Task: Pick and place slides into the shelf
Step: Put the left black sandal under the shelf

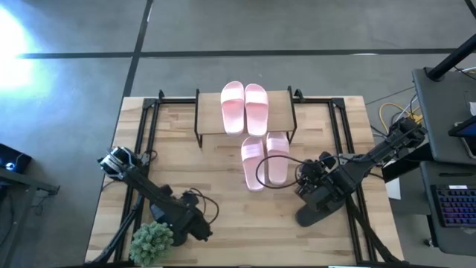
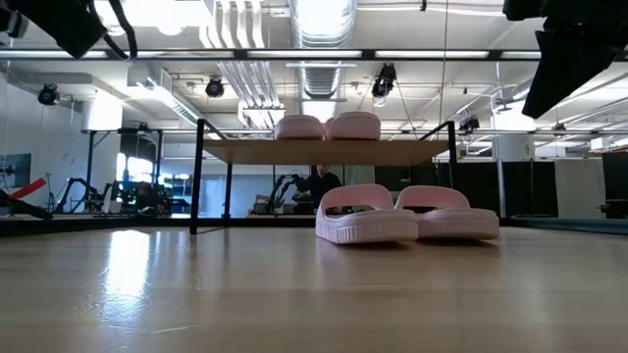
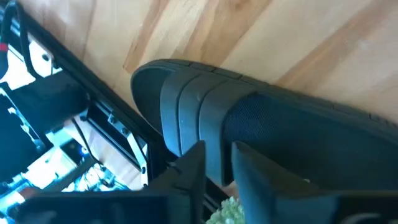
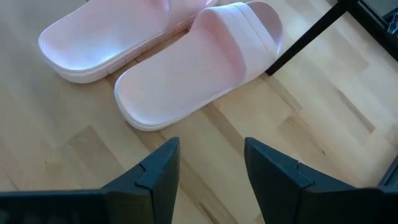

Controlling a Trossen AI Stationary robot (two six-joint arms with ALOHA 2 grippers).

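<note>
Surface (image 1: 186,160): one, light wood. Shelf (image 1: 212,119): one, wooden top on black legs, at the far edge; on its top, two pale pink slides (image 1: 244,106) side by side. Two more pink slides (image 1: 265,158) lie as a pair on the surface just in front of the shelf. Black slides (image 3: 261,134): two, lying on the surface, one under my right hand, one under my left hand (image 3: 217,165) near the plant (image 1: 152,243). My right hand (image 4: 208,165), fingers apart, hovers near the front pair.

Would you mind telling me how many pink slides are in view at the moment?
4. Two pink slides lie side by side on the shelf top; two more lie on the table in front of it. Others may be hidden.
</note>
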